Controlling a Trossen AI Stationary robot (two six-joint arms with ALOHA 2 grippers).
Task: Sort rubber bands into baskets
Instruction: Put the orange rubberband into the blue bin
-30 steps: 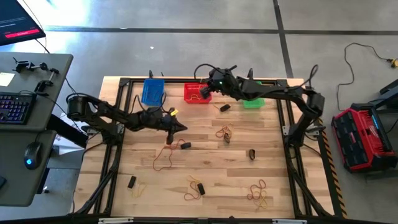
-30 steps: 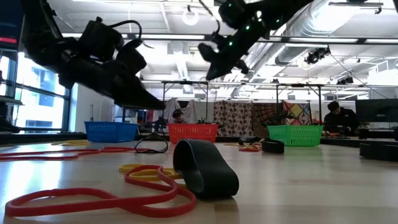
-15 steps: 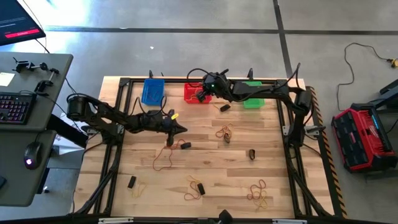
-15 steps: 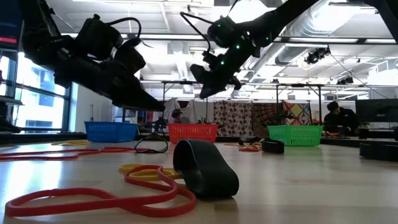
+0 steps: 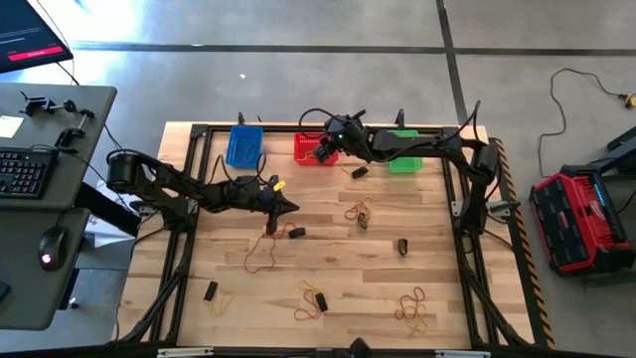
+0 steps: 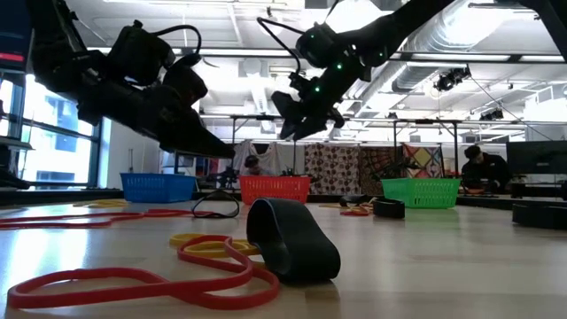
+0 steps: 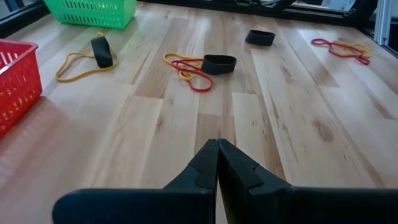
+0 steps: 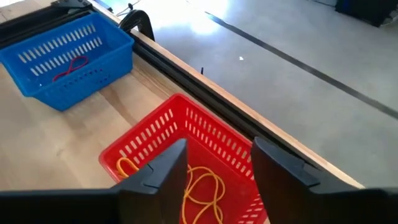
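Right gripper (image 5: 323, 152) hangs over the red basket (image 5: 310, 148), top centre of the high view. Jaws stand parted and empty in the right wrist view; yellow-orange bands (image 8: 199, 186) lie in the basket directly beneath, so this reads as a drop position, band released into its bin. Blue basket (image 8: 65, 56), upper left of the wrist view, holds one red band (image 8: 71, 67). Green basket (image 5: 402, 159) sits right of the red one, partly under the arm.

Right arm reaches from the right table edge leftward, wrist pitched down over the basket.

Left gripper (image 5: 287, 206) is left of centre, low over bare wood, jaws clenched on nothing. Arm extended, fingertips angled toward the table.

Loose bands remain across the lower half, e.g. a dark thick band (image 6: 292, 237) on red and yellow loops.
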